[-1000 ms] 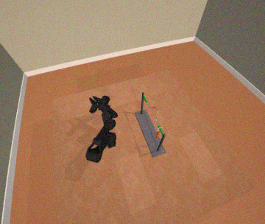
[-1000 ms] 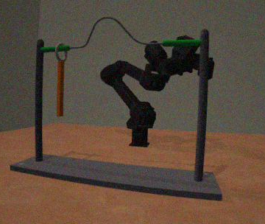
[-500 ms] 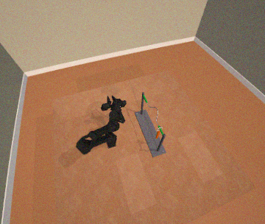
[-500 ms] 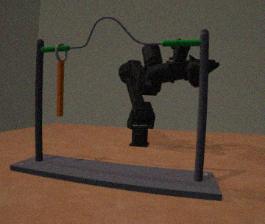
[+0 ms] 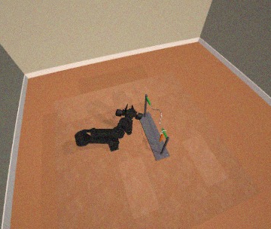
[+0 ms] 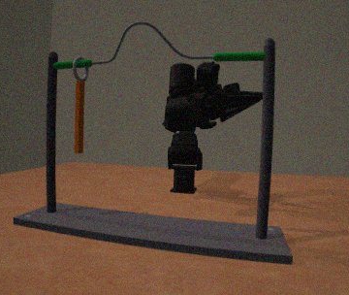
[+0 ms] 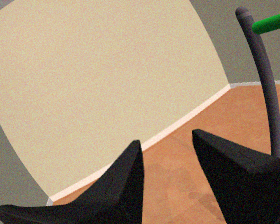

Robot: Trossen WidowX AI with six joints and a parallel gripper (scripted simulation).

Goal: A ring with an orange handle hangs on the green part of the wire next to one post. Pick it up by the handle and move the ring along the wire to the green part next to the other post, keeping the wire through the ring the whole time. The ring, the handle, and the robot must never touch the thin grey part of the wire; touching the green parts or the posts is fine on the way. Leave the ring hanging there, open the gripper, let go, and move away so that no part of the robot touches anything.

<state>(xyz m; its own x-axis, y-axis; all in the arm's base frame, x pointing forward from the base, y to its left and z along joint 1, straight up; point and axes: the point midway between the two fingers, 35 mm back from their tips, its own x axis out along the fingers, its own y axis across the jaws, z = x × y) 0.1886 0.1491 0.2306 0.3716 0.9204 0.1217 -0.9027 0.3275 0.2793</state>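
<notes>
While the fingers (image 5: 129, 107) (image 6: 242, 108) stand partly open with nothing between them, they point up past the far post (image 5: 146, 105) (image 6: 267, 146) (image 7: 263, 75), on the side of the rig away from the ring. That post carries a bare green part (image 5: 148, 101) (image 6: 237, 56) (image 7: 272, 23). From there the thin grey wire (image 6: 141, 23) humps up and runs down to the other green part (image 6: 62, 65), beside the second post (image 5: 165, 146) (image 6: 51, 136). The ring (image 6: 74, 70) hangs there, its orange handle (image 5: 161, 138) (image 6: 79, 116) straight down, well apart from the fingers. Both posts stand on a grey base plate (image 5: 153, 135) (image 6: 163, 233).
</notes>
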